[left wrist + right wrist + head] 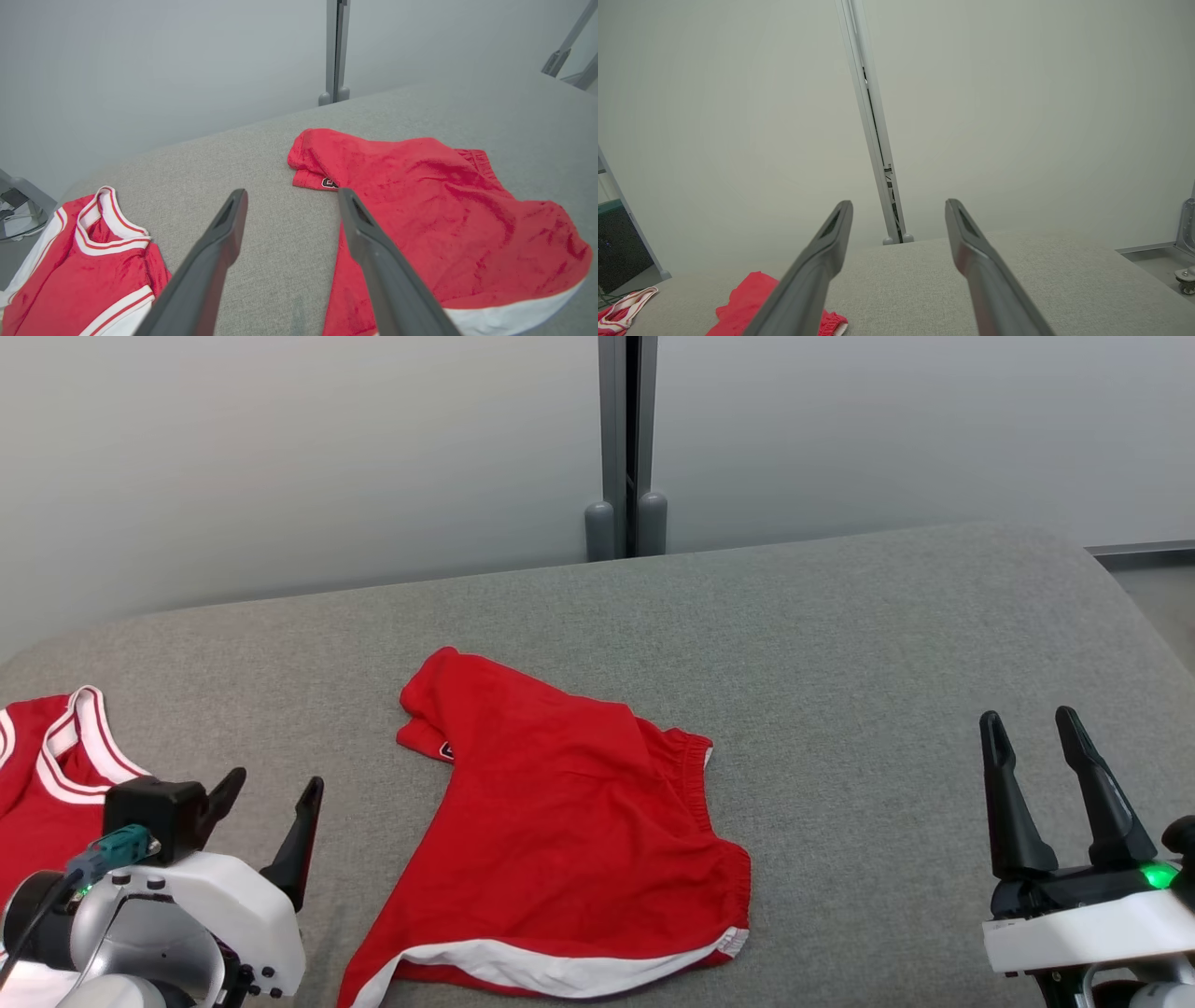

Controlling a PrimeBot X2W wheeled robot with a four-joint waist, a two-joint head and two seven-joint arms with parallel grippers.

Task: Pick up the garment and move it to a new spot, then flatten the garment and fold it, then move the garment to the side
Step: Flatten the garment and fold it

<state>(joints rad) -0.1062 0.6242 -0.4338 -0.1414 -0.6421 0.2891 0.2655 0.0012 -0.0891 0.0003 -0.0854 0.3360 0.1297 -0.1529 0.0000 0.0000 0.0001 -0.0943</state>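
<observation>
The garment (pixel 569 831), a pair of red shorts with a white hem band, lies spread and slightly rumpled in the lower middle of the head view, on the grey cloth-covered bench (pixel 840 663). Its elastic waistband faces the right of the frame, and a small dark badge shows at its upper left corner.

The left gripper (pixel 277 779) sits at the lower left, just beside the garment's left edge, its jaws released and holding nothing. In the left wrist view (pixel 292 191) the right-hand finger overlaps the garment (pixel 448 210), but I cannot tell whether it touches.

The right gripper (pixel 1028 714) sits at the lower right, well apart from the garment, jaws likewise parted and empty.

A red jersey (pixel 47 784) with white trim lies at the far left edge.
</observation>
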